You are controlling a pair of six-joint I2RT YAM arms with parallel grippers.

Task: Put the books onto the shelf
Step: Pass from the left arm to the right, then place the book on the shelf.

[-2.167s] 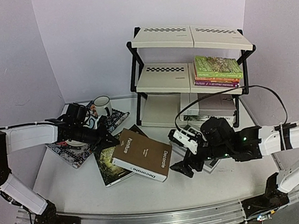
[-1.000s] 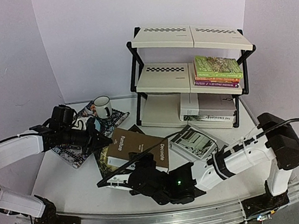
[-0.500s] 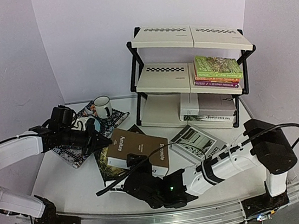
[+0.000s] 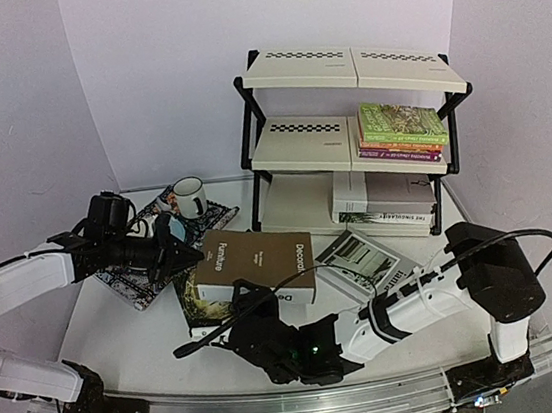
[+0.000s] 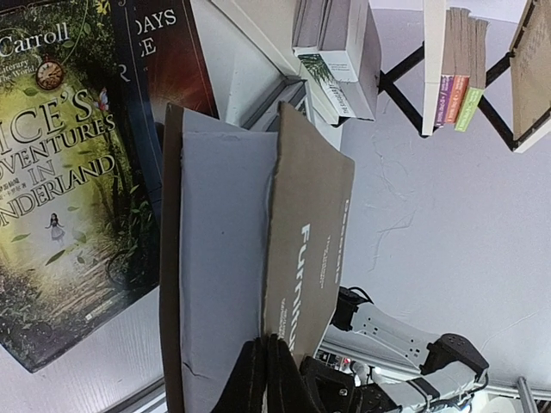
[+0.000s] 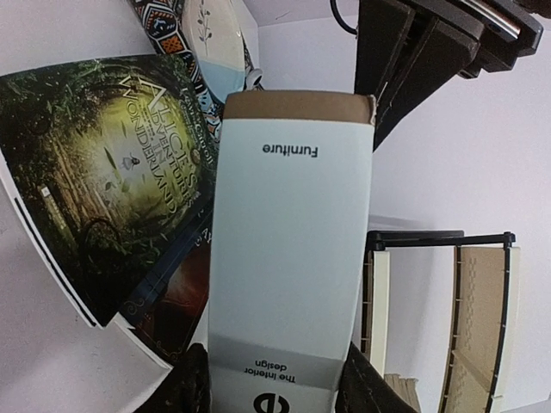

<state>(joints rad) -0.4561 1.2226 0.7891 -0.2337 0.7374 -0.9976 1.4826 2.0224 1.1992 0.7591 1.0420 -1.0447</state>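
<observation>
My left end effector [image 5: 263, 379] is pinched together on the cover of the brown book [image 4: 255, 264], which sits off the shelf [image 4: 300, 139], in front and left of it. The cover alone may bend or tear. My right end effector [image 6: 274, 391] straddles the book's end farthest from the shelf. I cannot tell if it grips, so the book may slip.

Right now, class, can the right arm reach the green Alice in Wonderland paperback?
Probably not: the brown Decorate book, pinched by the left end effector, partly overlies the paperback and sits between the fingers of the right end effector.
</observation>
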